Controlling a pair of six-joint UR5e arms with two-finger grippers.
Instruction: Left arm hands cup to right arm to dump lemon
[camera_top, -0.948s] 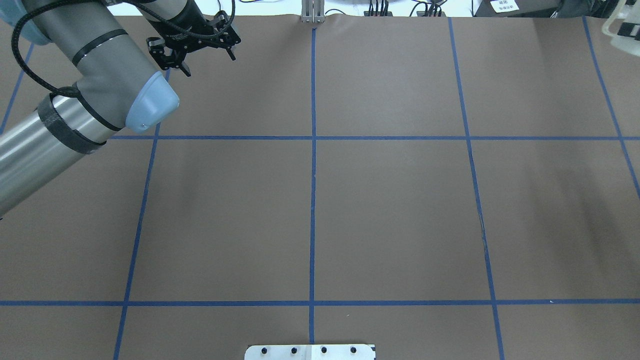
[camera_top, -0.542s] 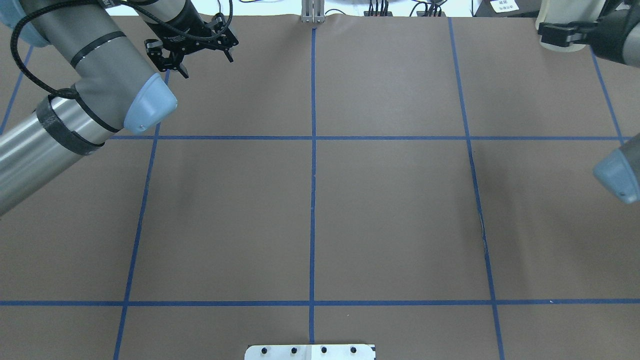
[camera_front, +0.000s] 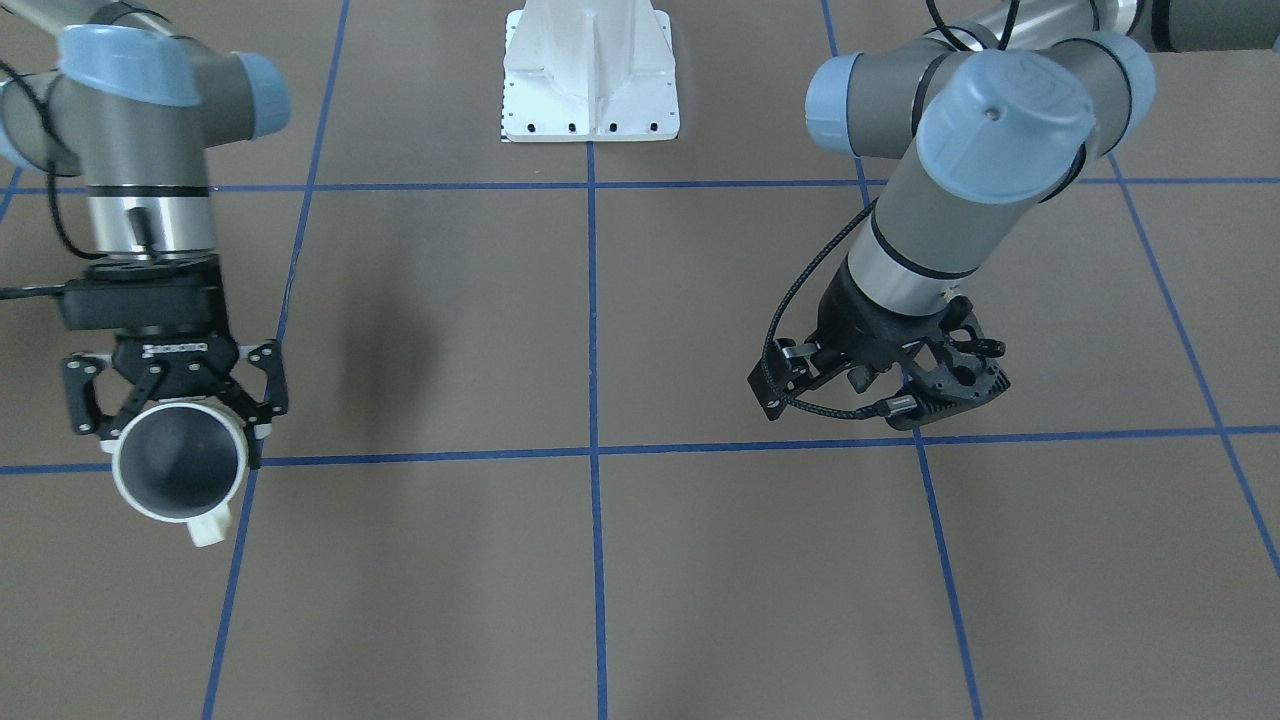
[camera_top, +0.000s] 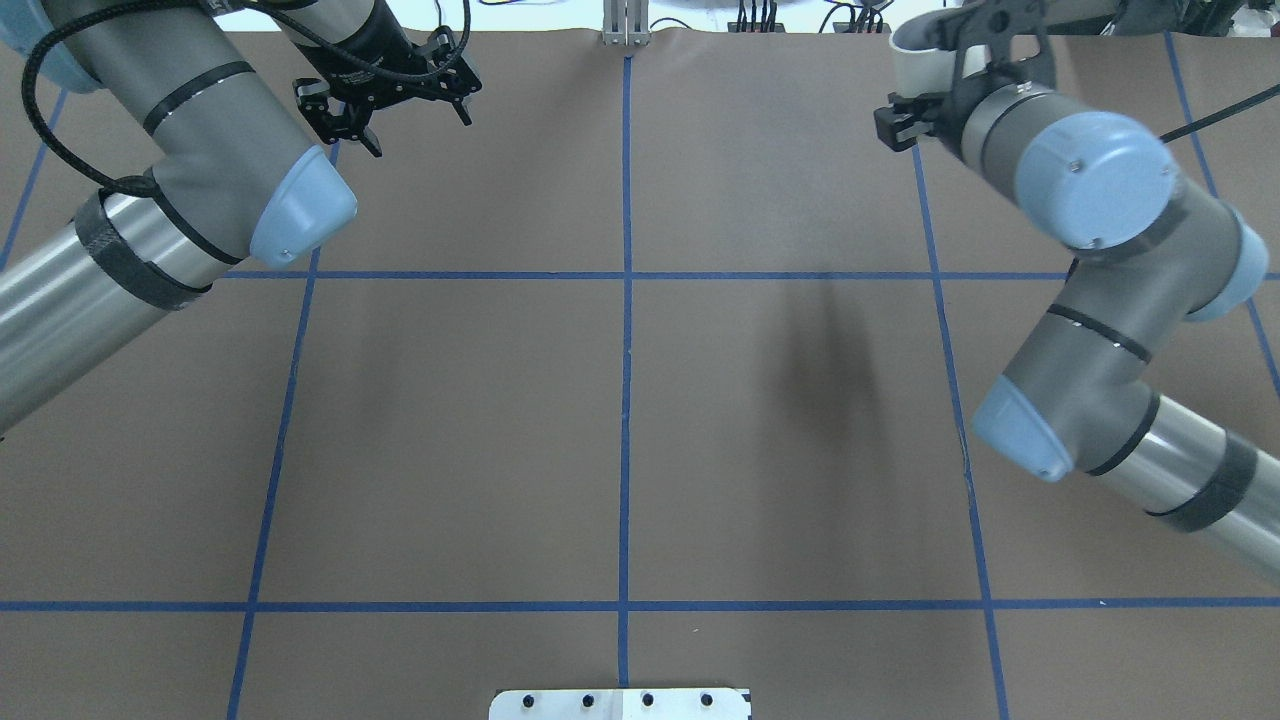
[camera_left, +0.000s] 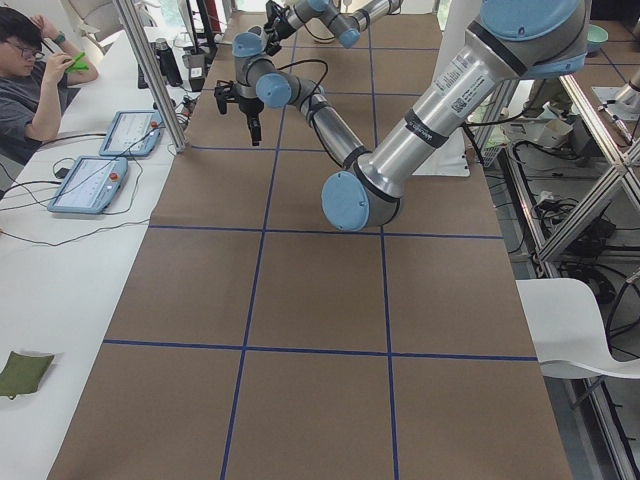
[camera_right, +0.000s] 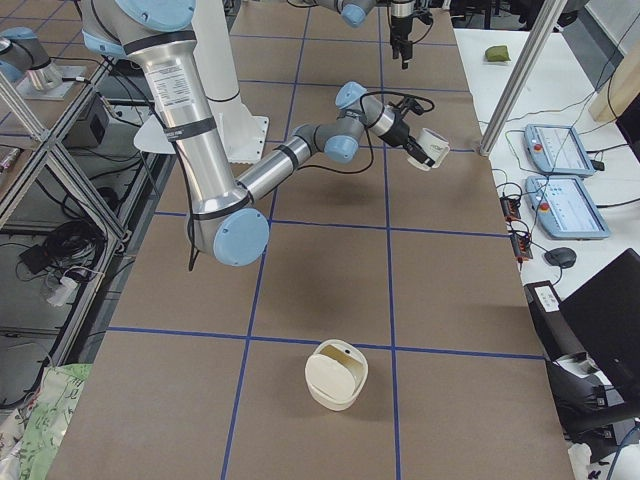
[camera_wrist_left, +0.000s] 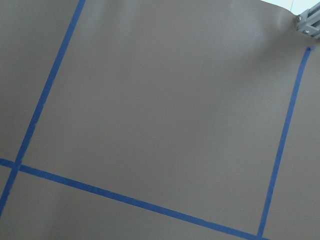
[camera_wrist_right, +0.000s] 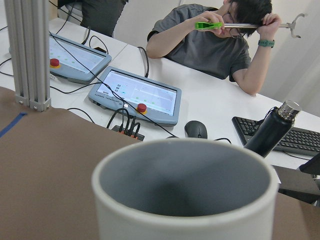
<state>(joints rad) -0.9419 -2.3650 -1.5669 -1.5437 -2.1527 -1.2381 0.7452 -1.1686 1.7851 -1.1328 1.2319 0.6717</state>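
My right gripper (camera_front: 178, 440), the one with the ROBOTIQ lettering, is shut on the off-white cup (camera_front: 180, 470). It holds the cup off the table, tipped on its side with the mouth facing away from me and the handle low. The grey inside looks empty in the right wrist view (camera_wrist_right: 185, 185). The cup also shows in the overhead view (camera_top: 910, 55) near the far right edge, and in the exterior right view (camera_right: 432, 148). My left gripper (camera_top: 395, 100) is open and empty above the far left of the table. No lemon is in view.
A cream round container (camera_right: 336, 375) lies on the brown mat at the table's right end. The white base plate (camera_front: 590, 100) stands at my side. An aluminium post (camera_wrist_right: 30, 50), tablets (camera_wrist_right: 135, 95) and a seated person are beyond the far edge.
My right arm has swung in from the right edge with the cup and now holds it over the far right grid line. My left gripper has barely moved.
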